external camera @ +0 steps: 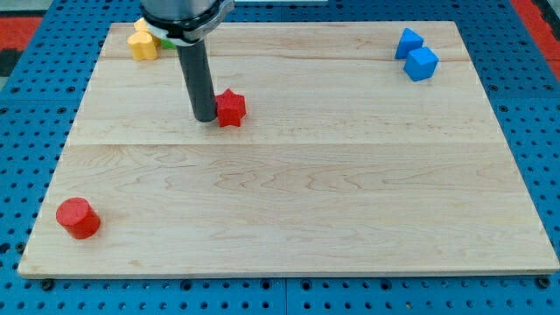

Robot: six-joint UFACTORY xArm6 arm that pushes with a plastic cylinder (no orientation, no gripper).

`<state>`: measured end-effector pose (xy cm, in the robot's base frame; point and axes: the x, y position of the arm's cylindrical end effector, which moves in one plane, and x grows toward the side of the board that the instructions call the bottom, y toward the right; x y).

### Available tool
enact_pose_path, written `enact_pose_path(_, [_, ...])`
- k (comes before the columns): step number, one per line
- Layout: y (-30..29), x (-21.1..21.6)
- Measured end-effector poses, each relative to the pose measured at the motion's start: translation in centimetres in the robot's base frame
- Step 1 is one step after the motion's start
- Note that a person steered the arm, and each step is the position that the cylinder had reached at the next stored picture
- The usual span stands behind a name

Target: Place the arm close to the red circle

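Note:
The red circle (78, 218), a short red cylinder, sits near the bottom left corner of the wooden board (289, 175). My tip (205, 118) is in the upper left part of the board, touching the left side of a red star block (231, 108). The tip is far above and to the right of the red circle.
A yellow block (143, 41) and a green block (164, 40), partly hidden behind the rod, lie at the top left corner. Two blue blocks (408, 42) (421, 64) lie close together at the top right. Blue pegboard surrounds the board.

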<state>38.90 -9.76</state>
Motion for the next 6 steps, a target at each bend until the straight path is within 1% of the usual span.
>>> enact_pose_path(2, [3.7,-2.9])
enact_pose_path(3, [4.3,-3.0])
enact_pose_path(4, [7.3,-3.7])
enact_pose_path(5, [12.9,-3.4])
enact_pose_path(6, [16.6,-2.7])
